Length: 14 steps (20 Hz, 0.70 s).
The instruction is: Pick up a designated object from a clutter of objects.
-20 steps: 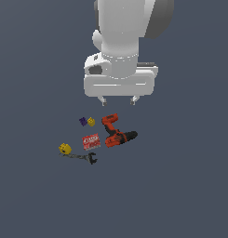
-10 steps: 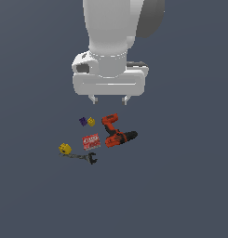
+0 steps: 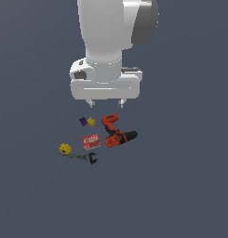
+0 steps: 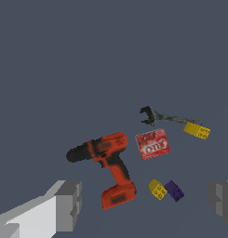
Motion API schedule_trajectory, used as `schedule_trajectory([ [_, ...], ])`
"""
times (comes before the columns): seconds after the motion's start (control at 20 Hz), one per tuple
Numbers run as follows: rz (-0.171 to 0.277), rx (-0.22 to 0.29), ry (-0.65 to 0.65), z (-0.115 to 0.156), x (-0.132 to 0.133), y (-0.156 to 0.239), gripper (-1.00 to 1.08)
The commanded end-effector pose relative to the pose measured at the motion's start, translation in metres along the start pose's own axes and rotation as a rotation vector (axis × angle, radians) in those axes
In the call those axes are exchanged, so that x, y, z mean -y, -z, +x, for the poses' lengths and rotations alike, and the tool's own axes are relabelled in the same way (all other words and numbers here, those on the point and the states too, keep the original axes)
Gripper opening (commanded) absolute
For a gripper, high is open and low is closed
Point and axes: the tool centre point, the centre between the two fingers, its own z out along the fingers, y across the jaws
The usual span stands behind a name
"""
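Observation:
The small dark purple blocky piece [image 3: 83, 121] lies on the grey floor, touching a small yellow piece [image 3: 91, 122] on its exterior-view right. It also shows in the wrist view [image 4: 174, 191] beside that yellow piece [image 4: 157, 189]. My gripper [image 3: 105, 103] hangs open and empty above the clutter, a little to the exterior view's right of the purple piece. In the wrist view its two fingers [image 4: 69, 205] stand wide apart, with the purple piece between them nearer the other finger.
An orange-red power drill [image 3: 115, 131] lies at the exterior view's right of the group. A flat red box [image 3: 91, 141], a dark clamp-like tool [image 3: 83, 157] and another yellow piece [image 3: 64, 148] lie nearer the camera.
The arm has moved toward the exterior view's left and slightly lower, bringing the open gripper closer over the purple piece. The objects have not moved.

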Motion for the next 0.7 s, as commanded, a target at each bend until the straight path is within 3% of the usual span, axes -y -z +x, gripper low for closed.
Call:
schedule_trajectory([
  [0.0, 0.001, 0.001, 0.020, -0.002, -0.006, -0.009, 1.00],
  [0.65, 0.011, 0.008, 0.196, -0.026, -0.056, -0.080, 1.00],
])
